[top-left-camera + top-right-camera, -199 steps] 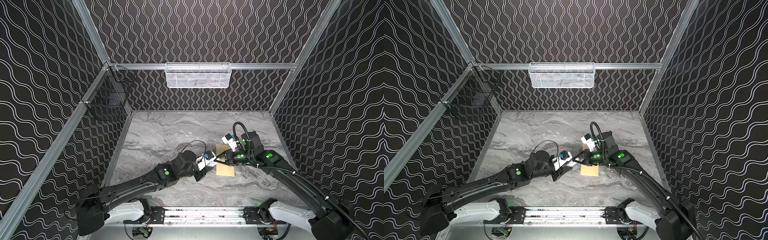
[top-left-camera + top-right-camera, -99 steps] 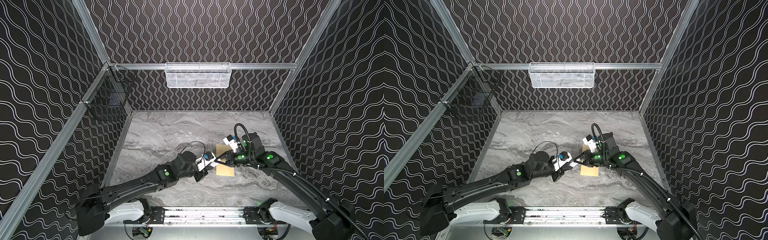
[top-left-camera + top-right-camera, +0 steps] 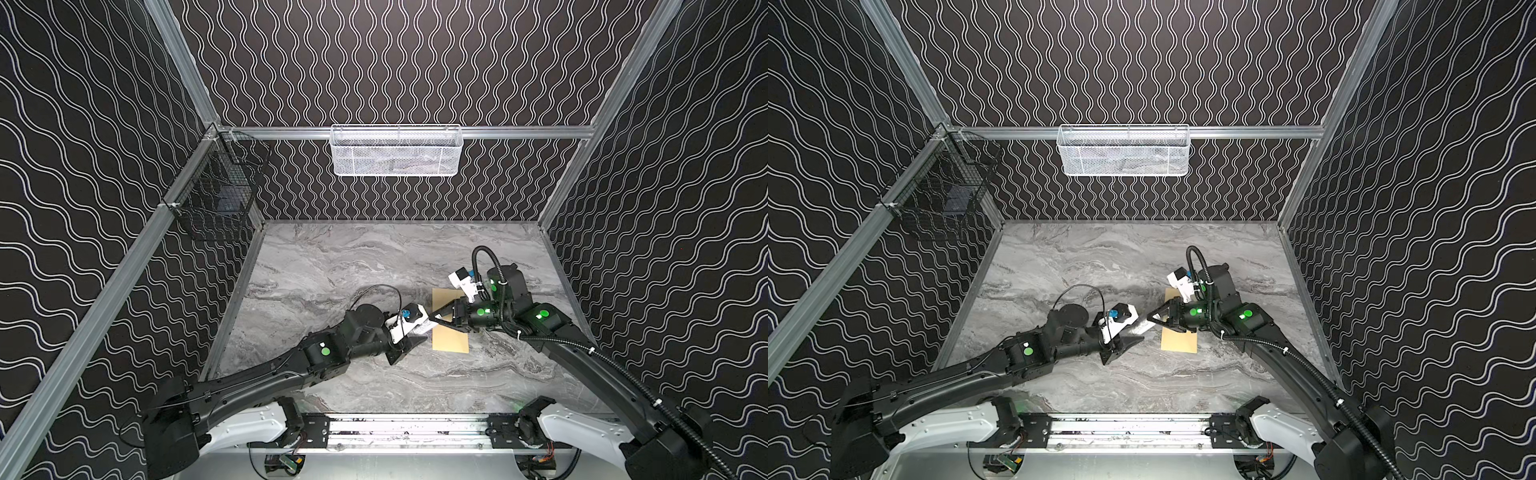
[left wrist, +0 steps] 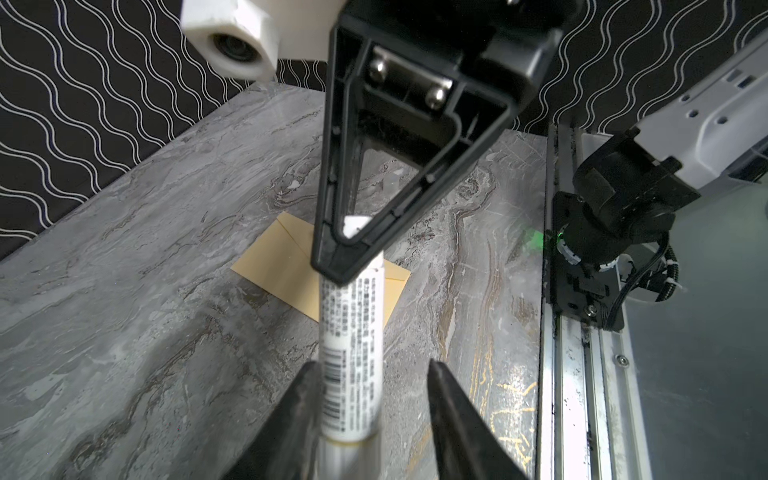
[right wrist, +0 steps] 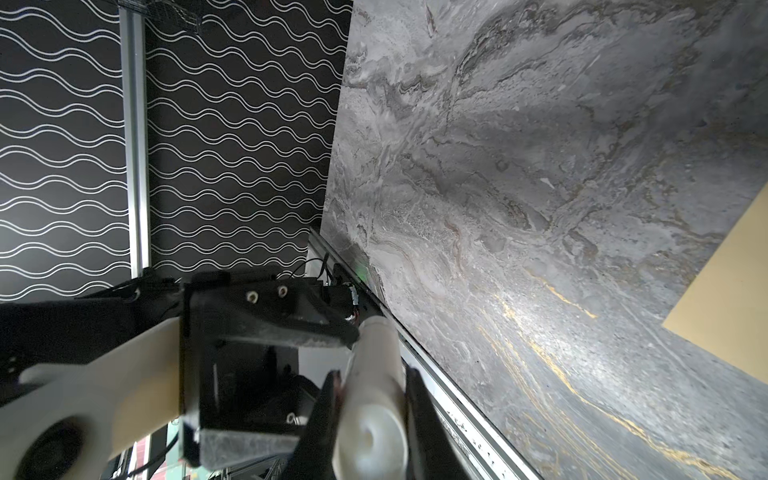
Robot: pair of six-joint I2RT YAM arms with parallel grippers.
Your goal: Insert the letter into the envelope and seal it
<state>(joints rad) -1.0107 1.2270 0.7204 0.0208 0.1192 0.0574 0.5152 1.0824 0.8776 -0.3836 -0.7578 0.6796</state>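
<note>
Left arm [image 3: 266,374] and right arm [image 3: 598,376], lower half of frame: black links, with round green markers [image 3: 325,351] at the joints. Bases [image 3: 249,428], bottom of frame: white housings on a silver rail [image 3: 407,430]. Wrist cameras [image 3: 461,282]: white casings. Right arm carries a black corrugated cable [image 3: 483,248]. Right gripper [image 3: 434,322]: black triangular open-frame fingers [image 4: 332,187] with two silver screws [image 4: 376,64].

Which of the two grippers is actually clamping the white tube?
The right gripper: its fingers press both sides of the white tube. The left gripper has its jaws apart, a gap beside the tube.
</note>
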